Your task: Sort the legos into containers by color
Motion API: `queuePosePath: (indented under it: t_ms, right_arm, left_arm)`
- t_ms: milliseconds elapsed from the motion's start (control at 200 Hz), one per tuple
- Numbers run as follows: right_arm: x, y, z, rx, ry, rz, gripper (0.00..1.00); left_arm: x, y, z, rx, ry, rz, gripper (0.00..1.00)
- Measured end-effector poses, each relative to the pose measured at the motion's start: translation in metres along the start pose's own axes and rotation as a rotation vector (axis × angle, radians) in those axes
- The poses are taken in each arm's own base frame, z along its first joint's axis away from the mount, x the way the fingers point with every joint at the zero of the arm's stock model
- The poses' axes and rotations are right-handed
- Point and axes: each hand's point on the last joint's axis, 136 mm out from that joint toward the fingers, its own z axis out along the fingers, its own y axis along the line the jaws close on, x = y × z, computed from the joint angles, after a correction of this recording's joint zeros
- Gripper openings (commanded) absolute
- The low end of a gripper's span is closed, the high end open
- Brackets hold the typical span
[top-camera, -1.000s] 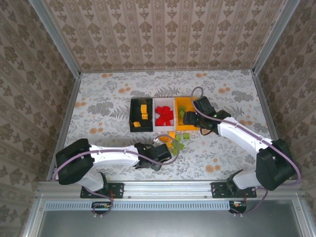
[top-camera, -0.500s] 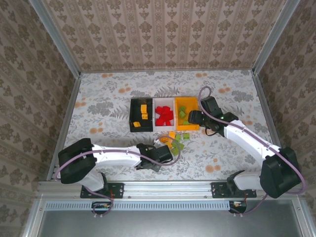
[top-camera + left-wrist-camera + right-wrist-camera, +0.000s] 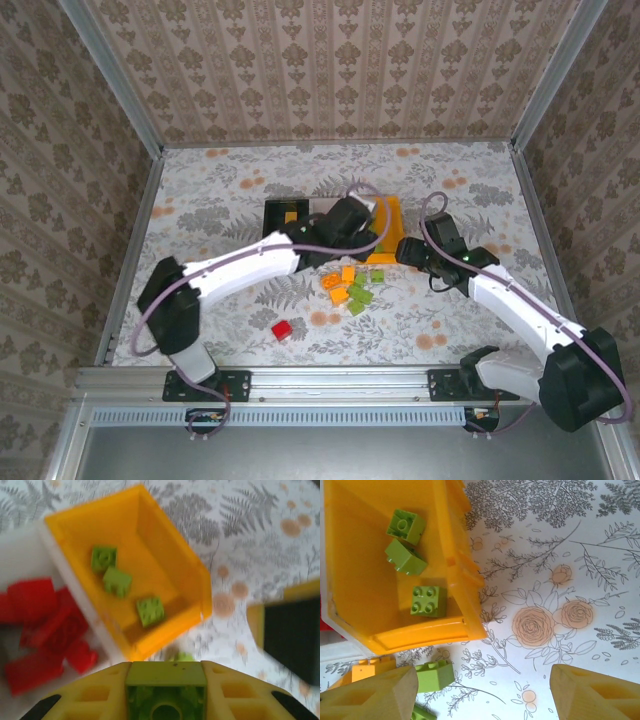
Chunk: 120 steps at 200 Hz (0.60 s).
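One green brick (image 3: 165, 681) is pinched by the left gripper (image 3: 165, 696) at the orange-yellow bin (image 3: 196, 582) holding greens (image 3: 150, 611); the right gripper (image 3: 483, 687) is spread wide, empty.

This is a robot test cell, a lab rig dressed up to look homely. Beige damask-patterned wallpaper panels (image 3: 330, 70) close in three sides, framed by bare aluminium corner posts (image 3: 110, 80). The white-shelled left arm (image 3: 240, 268) and right arm (image 3: 515, 305) are bolted to a slotted aluminium rail (image 3: 330, 382). Beneath and beyond the yellow fingers (image 3: 367, 695) of the right gripper (image 3: 485, 697), the table (image 3: 560, 555) has a white covering printed with flowers and ferns.
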Motion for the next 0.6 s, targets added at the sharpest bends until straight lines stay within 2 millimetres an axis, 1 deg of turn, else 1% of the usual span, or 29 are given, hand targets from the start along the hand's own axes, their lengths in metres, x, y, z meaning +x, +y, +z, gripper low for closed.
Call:
queuePosePath:
  t_ms: [60, 135, 215, 320, 380, 460, 525, 600]
  right_arm:
    - [0.001, -0.002, -0.001, 0.001, -0.001, 0.002, 0.72]
    - [0.002, -0.003, -0.002, 0.0, -0.003, 0.003, 0.72]
    - [0.003, -0.004, -0.004, -0.002, -0.007, 0.003, 0.72]
    - [0.005, -0.006, -0.006, -0.003, -0.009, 0.004, 0.72]
    - [0.007, -0.008, -0.007, -0.004, -0.011, 0.004, 0.72]
    - [0.01, -0.01, -0.007, -0.005, -0.01, 0.002, 0.72]
    - [0.014, -0.011, -0.008, -0.011, -0.006, 0.0, 0.72]
    - [0.019, -0.012, -0.008, -0.026, 0.0, -0.008, 0.73]
  left_arm:
    - [-0.011, 0.003, 0.021, 0.001, 0.004, -0.002, 0.32]
    - [-0.018, 0.008, 0.045, -0.004, 0.019, -0.002, 0.32]
    - [-0.02, 0.009, 0.07, -0.004, 0.04, -0.003, 0.32]
    - [-0.018, 0.01, 0.095, 0.002, 0.068, -0.01, 0.35]
    - [-0.017, 0.01, 0.105, 0.008, 0.079, -0.014, 0.39]
    - [-0.018, 0.013, 0.115, 0.011, 0.089, -0.029, 0.48]
    - [-0.021, 0.012, 0.118, 0.023, 0.088, -0.041, 0.56]
    - [-0.025, 0.011, 0.117, 0.035, 0.081, -0.062, 0.66]
